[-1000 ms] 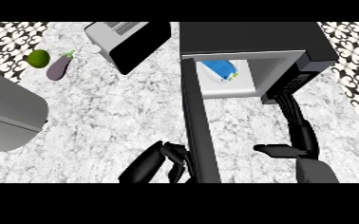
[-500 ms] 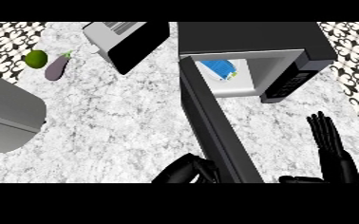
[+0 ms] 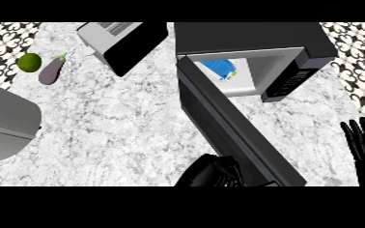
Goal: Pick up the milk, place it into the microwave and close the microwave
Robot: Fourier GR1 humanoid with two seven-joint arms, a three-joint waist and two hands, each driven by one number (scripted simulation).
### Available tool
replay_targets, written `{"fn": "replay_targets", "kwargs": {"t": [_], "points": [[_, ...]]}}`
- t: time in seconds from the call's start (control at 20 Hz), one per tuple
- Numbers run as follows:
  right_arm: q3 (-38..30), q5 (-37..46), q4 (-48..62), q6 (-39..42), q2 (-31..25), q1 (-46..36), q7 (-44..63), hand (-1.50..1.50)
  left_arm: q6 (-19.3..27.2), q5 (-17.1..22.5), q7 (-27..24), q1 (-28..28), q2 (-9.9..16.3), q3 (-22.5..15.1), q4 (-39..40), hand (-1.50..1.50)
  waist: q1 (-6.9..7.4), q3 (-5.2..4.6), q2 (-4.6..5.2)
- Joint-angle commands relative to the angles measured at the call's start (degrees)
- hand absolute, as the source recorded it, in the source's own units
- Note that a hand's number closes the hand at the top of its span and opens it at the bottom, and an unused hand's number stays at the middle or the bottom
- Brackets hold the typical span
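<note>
Marble counter (image 3: 128,125): grey-white stone carried everything in the head view.
Milk: the blue carton (image 3: 218,68) lay inside the microwave (image 3: 249,38), towards the left of the cavity, tilted and touching neither hand.
Door: the microwave door (image 3: 235,125) stood open, its long axis running from the hinge at the cavity's left edge down towards the lower right.
Left hand: the left hand (image 3: 210,173) sat at the lower edge, right against the door's outer face near its free end; the fingers looked curled with nothing between them, though the dark door behind made that hard to confirm.
Right hand: the right hand (image 3: 354,137) showed at the right edge, fingers straight and up, resting well apart from the door.
Key relation: the door's free end lay just beside the left hand, so that hand seemed better placed to swing it shut.
Elsewhere: a lime (image 3: 29,62), an eggplant (image 3: 51,70) and a toaster (image 3: 121,43) lay far left.
</note>
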Motion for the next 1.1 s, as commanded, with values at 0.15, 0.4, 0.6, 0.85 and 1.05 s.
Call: {"fn": "replay_targets", "kwargs": {"t": [0.15, 0.4, 0.6, 0.85, 1.05], "points": [[-1.6, -6.7, -7.0, 4.4, -3.8, -0.2, 5.3, -1.5, 10.3, 10.6, -1.7, -7.6, -0.8, -2.9, 1.7, 1.5, -2.35, -0.15, 0.6], [0.9, -8.6, -9.5, 8.7, -5.5, 0.0, 6.8, -1.5, 15.8, 14.0, -5.6, -11.9, -0.8, -3.5, 3.1, 1.5, -3.67, -0.17, 0.94], [1.8, -10.8, -11.7, 11.8, -7.5, 0.4, 8.1, -1.5, 17.1, 17.9, -5.7, -16.3, -0.8, -1.8, 4.7, 1.5, -6.21, -0.19, 1.41], [1.4, -13.5, -13.9, 12.4, -8.5, -0.5, 9.2, -1.5, 20.0, 22.9, -5.0, -21.0, -0.8, 1.2, 7.0, 1.5, -8.72, -0.21, 1.9], [1.5, -16.4, -15.2, 13.6, -9.1, -0.1, 10.0, -1.5, 21.3, 26.7, -4.8, -23.8, -0.8, 2.9, 10.7, 1.5, -10.32, -0.1, 2.35]]}}
